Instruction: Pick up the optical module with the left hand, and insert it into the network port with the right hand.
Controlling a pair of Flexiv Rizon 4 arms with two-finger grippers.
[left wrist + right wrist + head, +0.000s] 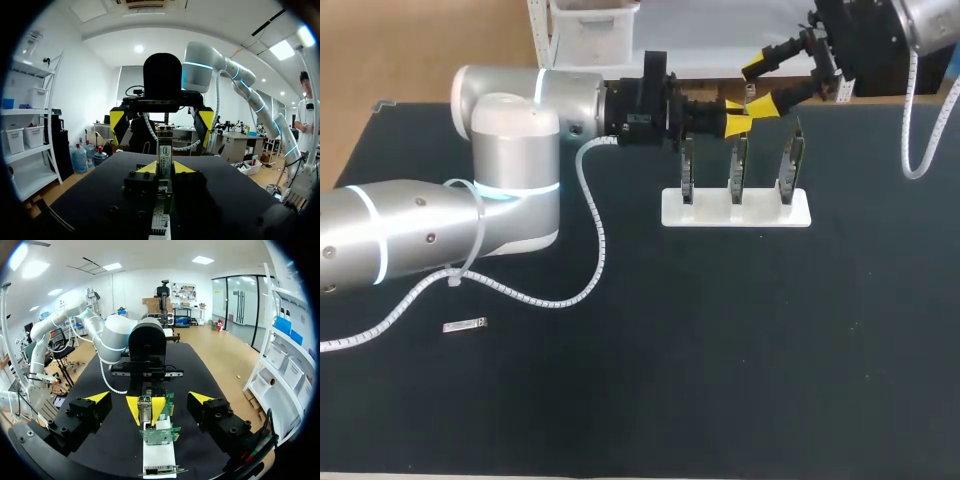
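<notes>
Left gripper (pixel 733 116) clamped on module (pixel 165 156). Its long axis runs along the table (pixel 740 360) far edge, tip pointing right. Right gripper (pixel 760 87) faces it, fingers apart.

Three boards (pixel 738 165) are counted in one stand (pixel 735 214), along with two modules, a held module (pixel 164 156) and a loose module (pixel 465 325), and two claws, a left claw (pixel 741 117) and a right claw (pixel 758 87).

optical module (pixel 165 155) in left hand (pixel 739 118), above stand (pixel 736 209)
</notes>
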